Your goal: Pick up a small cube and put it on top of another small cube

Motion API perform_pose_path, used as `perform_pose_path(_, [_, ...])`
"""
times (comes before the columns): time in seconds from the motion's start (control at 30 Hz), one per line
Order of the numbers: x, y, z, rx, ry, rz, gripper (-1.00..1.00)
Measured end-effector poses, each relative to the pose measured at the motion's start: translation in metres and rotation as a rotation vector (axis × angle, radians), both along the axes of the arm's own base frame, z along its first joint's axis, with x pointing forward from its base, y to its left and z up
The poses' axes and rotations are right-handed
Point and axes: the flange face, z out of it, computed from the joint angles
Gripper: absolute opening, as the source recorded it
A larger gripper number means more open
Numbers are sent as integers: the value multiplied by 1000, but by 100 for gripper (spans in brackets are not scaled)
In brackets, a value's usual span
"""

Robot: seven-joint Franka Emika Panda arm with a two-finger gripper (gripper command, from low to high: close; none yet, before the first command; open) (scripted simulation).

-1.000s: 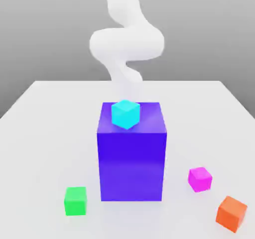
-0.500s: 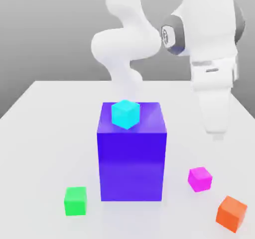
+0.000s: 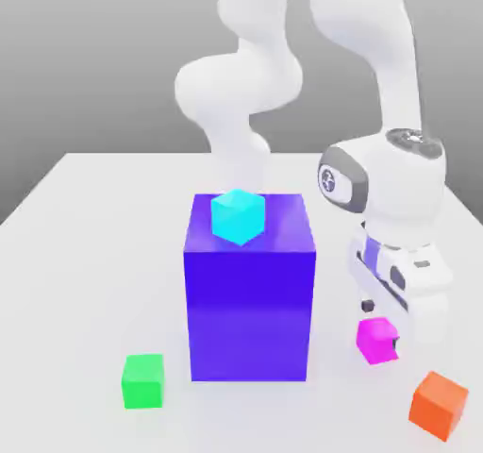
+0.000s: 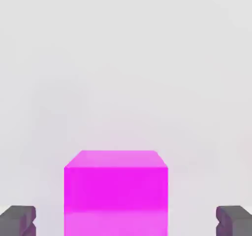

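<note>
Currently, my gripper [image 3: 381, 327] is open wide, fingers apart on either side of the magenta cube [image 3: 377, 340], with a gap at each side. The blue block [image 3: 249, 314] stands toward the exterior view's left of my gripper; the cyan cube [image 3: 238, 217] rests on top. The green cube [image 3: 143, 381] sits farther left, beyond the block. The orange cube [image 3: 439, 405] is near my gripper.

Free gap on both sides of the magenta cube [image 4: 116, 195], between the open fingers [image 4: 17, 221]. Orange cube [image 3: 439, 406] near it, toward the exterior view's right. Tall blue block [image 3: 250, 300], cyan cube [image 3: 238, 217] on top, in the way between magenta and green cube [image 3: 143, 381]. Open room above green.
</note>
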Motion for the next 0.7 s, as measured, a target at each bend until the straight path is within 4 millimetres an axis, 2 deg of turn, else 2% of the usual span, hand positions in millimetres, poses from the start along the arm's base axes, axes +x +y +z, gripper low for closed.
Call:
perform_pose_path(0.03, [-1,0,-5,1,1,-1,-100])
perform_pose_path(0.27, [-1,0,-4,-1,3,0,-100])
perform_pose_path(0.53, [0,0,55,1,2,-2,-100])
perform_pose_path(0.6, [23,-1,79,35,-10,-56,-100])
perform_pose_path(0.7, [46,-3,93,39,17,-123,-100])
